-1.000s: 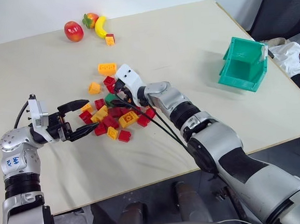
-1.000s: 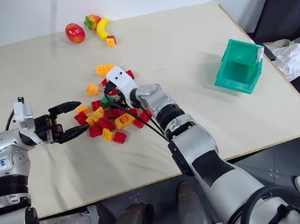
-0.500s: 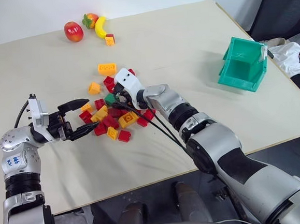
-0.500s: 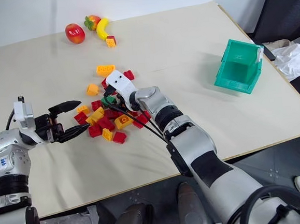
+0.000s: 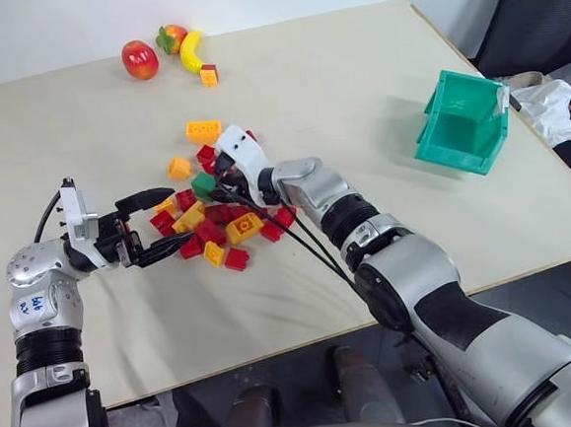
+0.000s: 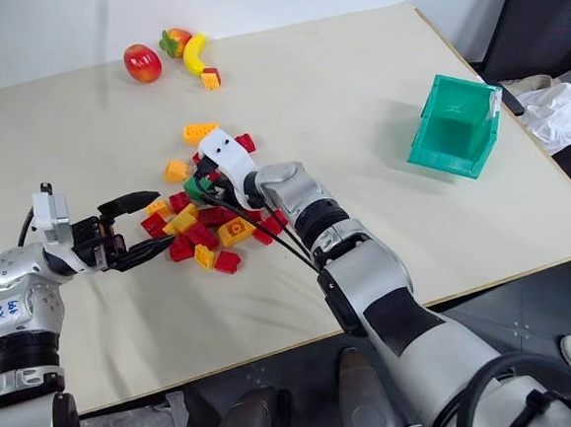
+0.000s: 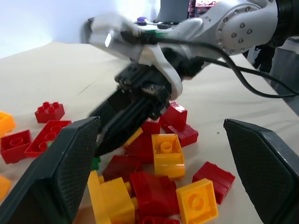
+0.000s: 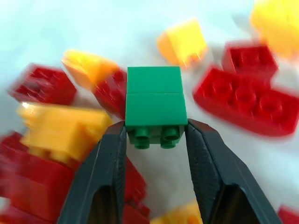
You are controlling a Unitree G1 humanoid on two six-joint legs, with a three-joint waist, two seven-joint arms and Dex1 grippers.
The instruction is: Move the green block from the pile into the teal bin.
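studded green block [image 8: 154,107], black fingers [image 8: 106,172] clamping

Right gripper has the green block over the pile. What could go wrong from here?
1. The right gripper pinches the green block only at its studded end; it may slip out.
2. The teal bin sits far across the table, standing upright; a dropped block may bounce out.

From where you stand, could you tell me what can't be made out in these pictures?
- Teal bin: its far outer side, hidden by its own walls in the eye views.
- Pile: bricks under the right claw and its arm.
- Green block: whether it has cleared the pile; the bricks behind it are blurred in the right wrist view.
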